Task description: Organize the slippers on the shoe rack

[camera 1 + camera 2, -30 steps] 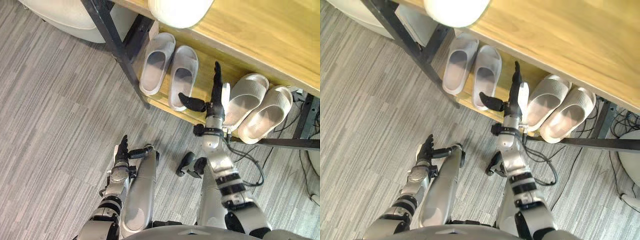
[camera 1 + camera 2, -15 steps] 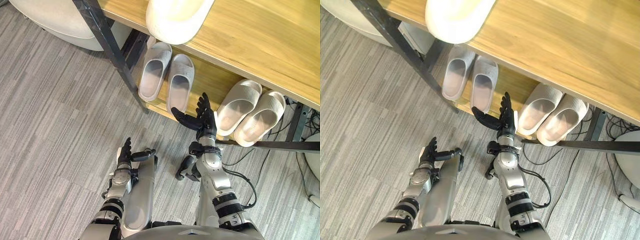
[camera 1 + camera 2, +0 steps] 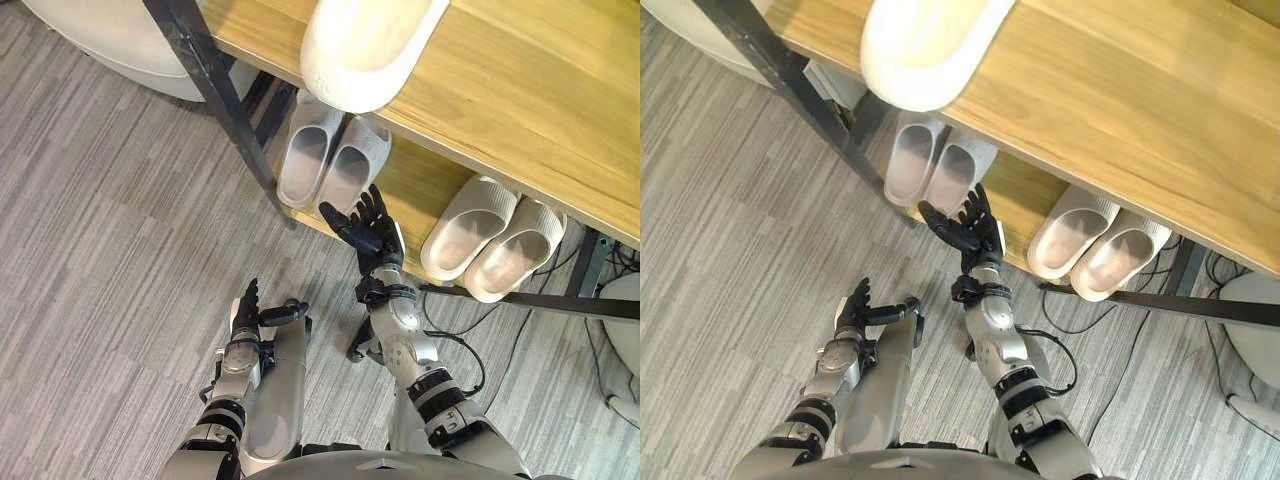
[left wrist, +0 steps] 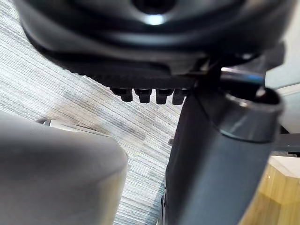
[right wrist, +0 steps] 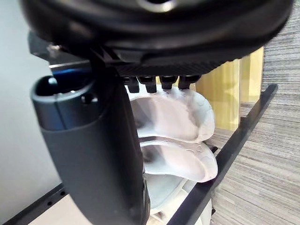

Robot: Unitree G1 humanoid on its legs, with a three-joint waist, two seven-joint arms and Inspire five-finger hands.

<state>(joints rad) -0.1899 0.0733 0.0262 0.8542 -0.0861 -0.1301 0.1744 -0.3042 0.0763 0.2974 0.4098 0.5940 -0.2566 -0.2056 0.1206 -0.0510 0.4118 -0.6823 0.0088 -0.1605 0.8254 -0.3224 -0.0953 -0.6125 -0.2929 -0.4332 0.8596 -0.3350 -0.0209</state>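
Left eye view: your right hand (image 3: 372,232) hovers just in front of the shoe rack (image 3: 520,90), level with its lower shelf (image 3: 422,187). The fingers (image 3: 374,203) are spread and straight, and they hold nothing. The left hand (image 3: 246,305) hangs low, well clear of the rack, also released and idle.

Slippers, all placed relative to the rack:
- The grey pair (image 3: 330,165) sits on the lower shelf at the end by the black post (image 3: 215,95). The two slippers lie side by side, heels to the front.
- The beige pair (image 3: 487,240) sits on the same shelf toward the other end, angled, with heels out past the front rail (image 3: 520,298).
- One cream slipper (image 3: 365,45) lies on the top shelf and overhangs the front edge, directly above the grey pair.

Right wrist view: two pale slippers show just beyond the straight fingers.

Risks, as judged from this layout:
- The overhanging cream slipper looks likely to tip off if your arm rises under it.
- The beige heels past the rail could be dragged to the floor by a sideways sweep.
- Your hand is near the grey pair, so a careless reach may push that tidy pair askew.

Surroundings: the shelves are pale wood on a black metal frame. The floor (image 3: 100,250) is grey and streaked like planks or carpet. A pale rounded object (image 3: 110,35) sits behind the rack's post end.
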